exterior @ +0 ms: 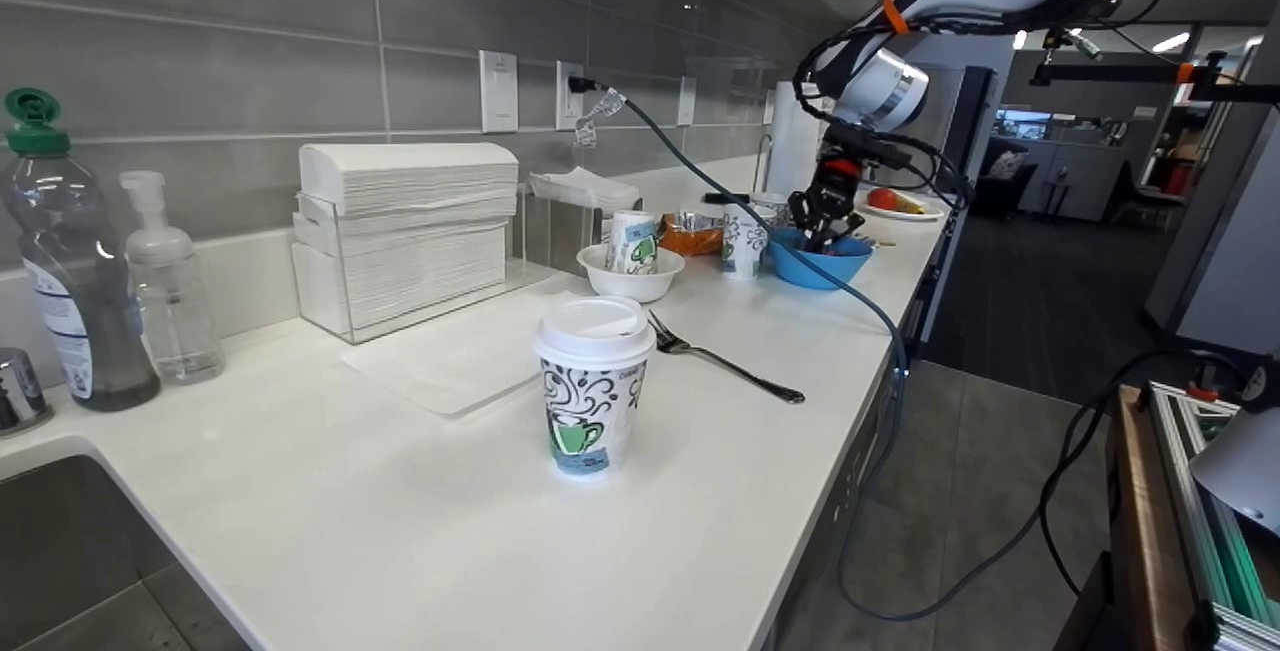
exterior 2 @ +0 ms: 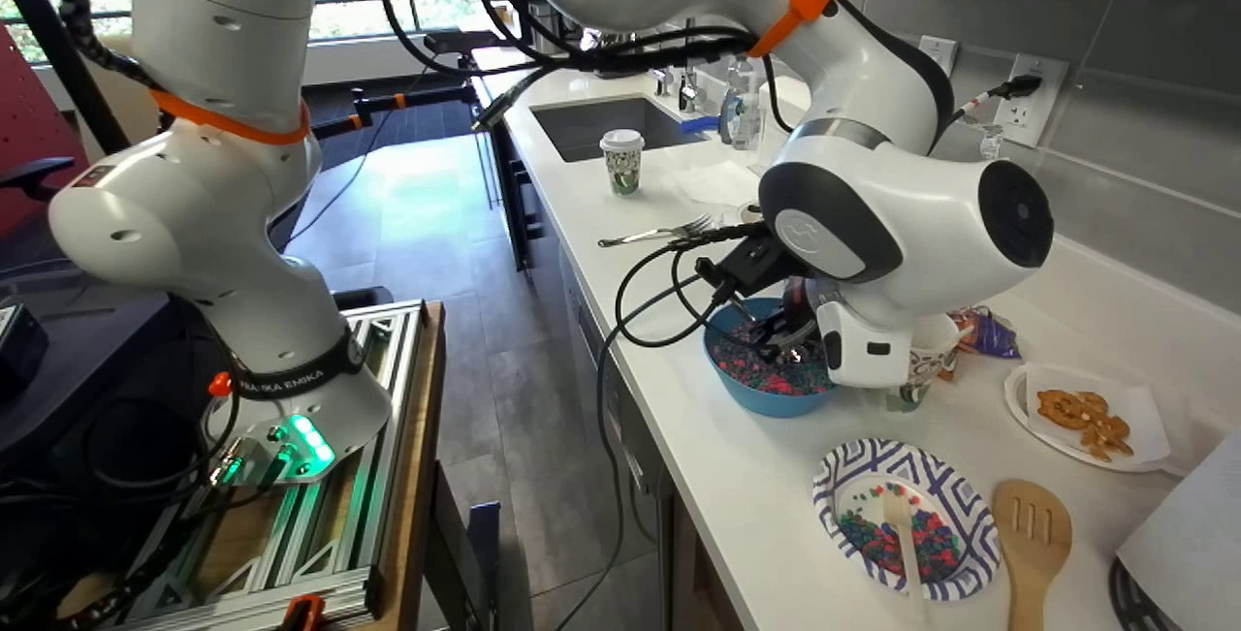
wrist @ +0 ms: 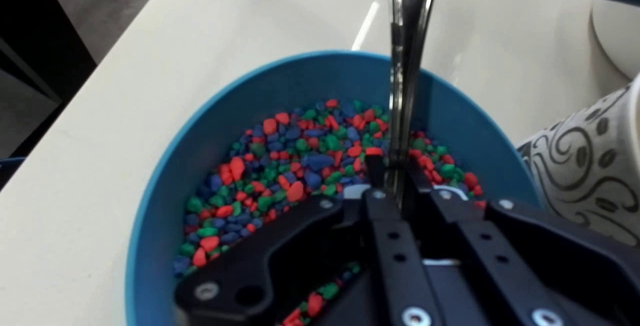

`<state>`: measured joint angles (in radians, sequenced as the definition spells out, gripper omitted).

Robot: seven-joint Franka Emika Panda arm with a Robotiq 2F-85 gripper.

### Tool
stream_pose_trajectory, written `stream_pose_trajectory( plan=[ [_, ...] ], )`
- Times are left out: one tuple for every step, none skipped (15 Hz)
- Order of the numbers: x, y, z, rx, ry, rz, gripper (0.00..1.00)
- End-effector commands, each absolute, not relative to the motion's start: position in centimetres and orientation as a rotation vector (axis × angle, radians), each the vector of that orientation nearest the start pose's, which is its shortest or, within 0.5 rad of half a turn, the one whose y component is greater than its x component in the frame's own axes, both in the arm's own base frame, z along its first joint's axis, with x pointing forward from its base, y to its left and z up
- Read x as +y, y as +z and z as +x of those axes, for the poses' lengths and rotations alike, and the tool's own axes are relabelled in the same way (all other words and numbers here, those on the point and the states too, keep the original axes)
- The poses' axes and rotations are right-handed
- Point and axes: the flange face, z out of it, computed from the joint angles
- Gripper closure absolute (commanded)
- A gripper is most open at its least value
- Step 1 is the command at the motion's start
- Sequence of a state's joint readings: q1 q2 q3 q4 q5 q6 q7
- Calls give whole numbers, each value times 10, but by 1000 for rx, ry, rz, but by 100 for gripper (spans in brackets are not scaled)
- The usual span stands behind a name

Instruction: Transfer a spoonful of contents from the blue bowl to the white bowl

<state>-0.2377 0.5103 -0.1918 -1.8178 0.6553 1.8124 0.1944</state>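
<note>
A: Gripper (wrist: 396, 171)?

B: Fingers almost together, pinching a metal utensil (wrist: 401, 75) by its handle, which runs up past the top of the wrist view. Far end largely hidden by the gripper; cannot tell what it carries.

A: Where?

B: Over the blue bowl (wrist: 300, 83), which stands upright on the counter (wrist: 225, 30), red, green and blue pebbles (wrist: 295, 191) spread inside. Contact with the pebbles: cannot tell.

A: White bowl (exterior: 625, 285)?

B: In an exterior view, on the same counter, a paper cup (exterior: 632, 243) inside it. A swirl-print cup (exterior: 742, 249) stands just beside the blue bowl.

A: Nearby?

B: Fork (exterior: 740, 369) on the counter, near the white bowl. Patterned plate (exterior 2: 873, 457) bearing pebbles too; wooden spatula (exterior 2: 1028, 583) just beside it.
</note>
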Motion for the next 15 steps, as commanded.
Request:
stream_pose_trajectory(
  plan=[
    [-185,234,566,1222,533,-2347,97],
    [-183,235,567,1226,531,-2359,97],
    [-180,235,567,1232,524,-2376,97],
    [-177,236,567,1235,517,-2391,97],
    [-175,237,567,1238,511,-2401,97],
    [-174,238,567,1242,502,-2417,97],
    [-172,239,567,1241,500,-2428,97],
    [-170,240,566,1244,491,-2443,97],
    [-169,241,566,1246,479,-2458,97],
    [-167,243,566,1248,468,-2475,97],
    [-164,245,565,1247,464,-2486,97],
    [-162,247,565,1250,450,-2504,97],
    [-160,249,564,1249,438,-2518,97],
    [-158,250,563,1247,429,-2530,97],
    [-156,252,563,1246,420,-2544,97]
  ],
)
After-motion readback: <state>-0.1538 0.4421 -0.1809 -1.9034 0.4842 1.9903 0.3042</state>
